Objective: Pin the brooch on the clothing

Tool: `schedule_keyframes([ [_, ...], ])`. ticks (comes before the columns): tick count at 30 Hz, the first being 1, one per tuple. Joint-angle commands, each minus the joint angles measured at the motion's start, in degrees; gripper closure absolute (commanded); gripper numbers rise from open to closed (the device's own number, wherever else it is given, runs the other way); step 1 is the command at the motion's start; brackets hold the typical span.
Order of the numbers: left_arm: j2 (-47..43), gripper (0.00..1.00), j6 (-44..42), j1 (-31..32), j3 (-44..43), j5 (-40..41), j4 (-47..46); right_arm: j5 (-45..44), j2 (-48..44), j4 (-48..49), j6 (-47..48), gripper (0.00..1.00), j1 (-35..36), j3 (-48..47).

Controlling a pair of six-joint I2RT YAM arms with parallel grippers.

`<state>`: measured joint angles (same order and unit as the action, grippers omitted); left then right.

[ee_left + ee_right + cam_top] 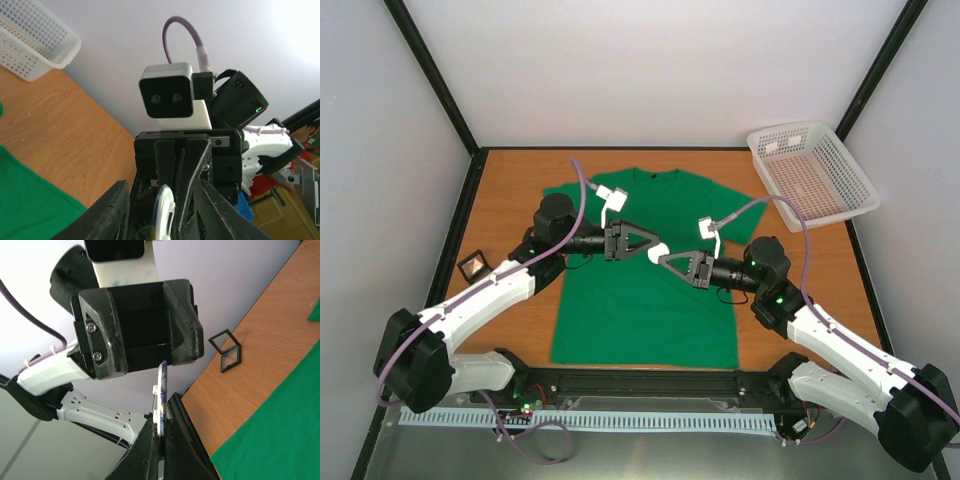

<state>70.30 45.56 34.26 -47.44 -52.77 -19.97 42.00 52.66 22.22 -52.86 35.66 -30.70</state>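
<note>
Underneath everything, a wooden surface [510, 190]. Flat on it, the green shirt [640, 310], collar pointing away from the arm bases. Well past the shirt's sleeve on the right-arm side, toward the far corner, a white basket [810, 170].

Above the shirt's chest, the left hand [647, 244]: fingers partly open, gripping nothing, with the brooch in the gap between them. Nose to nose with it over the same patch of chest, the right hand [664, 258]: fingers pinched shut on one edge of the brooch.

Off the shirt's sleeve on the left-arm side, a small black case [473, 266]. Between the two hands, lifted clear of the shirt, the brooch [655, 251], edge-on, whitish rim showing, pin not discernible.

Likely trouble from here:
- Only a thin grip on a rim, so probably a twist or slip as soon as the left hand closes, then a drop onto the shirt.
- Close quarters too, hence a risk of fingers knocking together.
- With the cloth slack and unheld, perhaps a push-down instead of a clean pierce, or a pin through both layers.
</note>
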Motion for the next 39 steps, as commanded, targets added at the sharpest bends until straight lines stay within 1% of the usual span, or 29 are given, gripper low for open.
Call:
schedule_keyframes([
  [1, 1.40, 0.64, -7.61, 0.53, -4.71, -3.62, 8.80, 2.32, -0.54, -2.08, 3.03, 0.97, 0.22, -1.97],
  [4, 1.65, 0.69, -9.32, 0.54, -5.61, -4.18, 11.67, 2.74, -0.73, -3.72, 4.05, 0.97, 0.26, -2.71],
  [9, 2.25, 0.74, -10.25, 0.49, -5.91, -6.56, 12.33, 2.44, -1.11, -4.40, 4.52, 0.97, 0.22, -3.12],
  [14, 1.71, 0.84, -11.21, 0.52, -6.04, -6.23, 13.24, 2.76, -0.67, -5.36, 5.01, 0.97, 0.22, -3.73],
  [18, 1.81, 0.81, -10.74, 0.54, -6.37, -6.33, 13.02, 3.63, -0.29, -5.50, 5.36, 0.97, 0.22, -3.67],
  [23, 1.83, 0.81, -10.27, 0.54, -6.39, -6.84, 12.30, 4.38, -0.19, -5.83, 5.70, 0.97, 0.28, -3.88],
  [24, 1.85, 0.84, -10.38, 0.54, -6.43, -6.90, 12.42, 4.40, -0.17, -6.10, 5.86, 0.97, 0.25, -3.92],
  [27, 1.81, 0.96, -10.47, 0.54, -6.44, -7.12, 12.53, 3.75, -0.19, -7.05, 6.19, 0.97, 0.23, -4.26],
  [28, 1.64, 0.99, -10.72, 0.53, -6.44, -6.69, 12.90, 2.94, -0.26, -7.54, 6.15, 0.95, 0.21, -4.47],
  [32, -1.46, 0.99, -12.85, 0.54, -4.85, -1.35, 13.40, -1.30, -0.63, -7.83, 3.16, 0.75, 0.24, -4.83],
  [35, -3.52, 0.99, -14.26, 0.50, -4.07, 1.63, 13.81, -3.14, -0.36, -6.38, 0.09, 0.62, 0.27, -4.69],
  [37, -4.04, 0.99, -14.53, 0.54, -3.81, 2.17, 13.89, -3.12, 0.04, -4.64, -1.39, 0.59, 0.28, -4.59],
  [39, -3.97, 0.99, -14.54, 0.54, -3.80, 2.09, 13.97, -3.59, 0.61, -5.53, -1.44, 0.58, 0.29, -5.38],
])
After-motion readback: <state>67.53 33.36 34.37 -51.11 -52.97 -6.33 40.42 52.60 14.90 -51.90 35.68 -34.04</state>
